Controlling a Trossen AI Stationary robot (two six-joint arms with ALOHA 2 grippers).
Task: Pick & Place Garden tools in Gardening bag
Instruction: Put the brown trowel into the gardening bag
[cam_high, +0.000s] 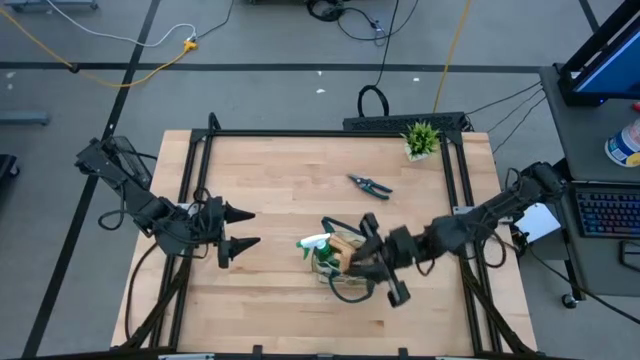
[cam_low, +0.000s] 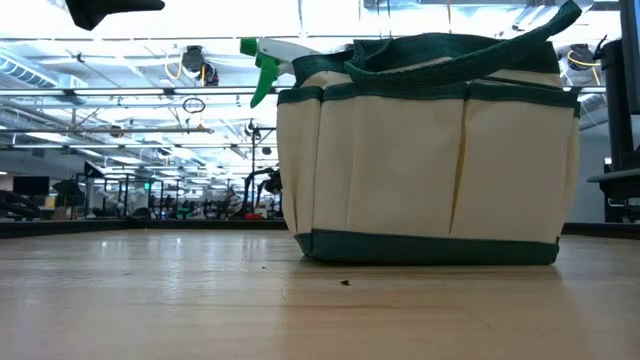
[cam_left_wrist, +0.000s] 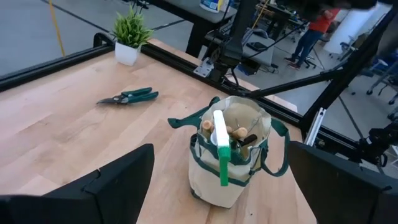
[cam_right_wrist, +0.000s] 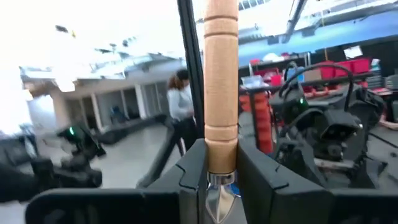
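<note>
Left hand (cam_high: 248, 228) hovers spread over the desk (cam_high: 280, 180). The spray bottle (cam_high: 313, 243) pokes from the gardening bag (cam_high: 343, 262), pruning shears (cam_high: 370, 185) lie beyond, and the right hand (cam_high: 381, 270) above the bag pinches a wooden-handled tool (cam_right_wrist: 221, 87).

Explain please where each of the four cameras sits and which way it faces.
High view: above the table, facing straight down; both arms, gardening bag, pruning shears.
Low view: at table-top height, facing level across; bag, spray bottle.
Left wrist view: on the left arm, facing the bag past its own open fingers.
Right wrist view: on the right arm, facing the room; right gripper clamps a wooden handle.
High and left wrist views share bag and shears.
</note>
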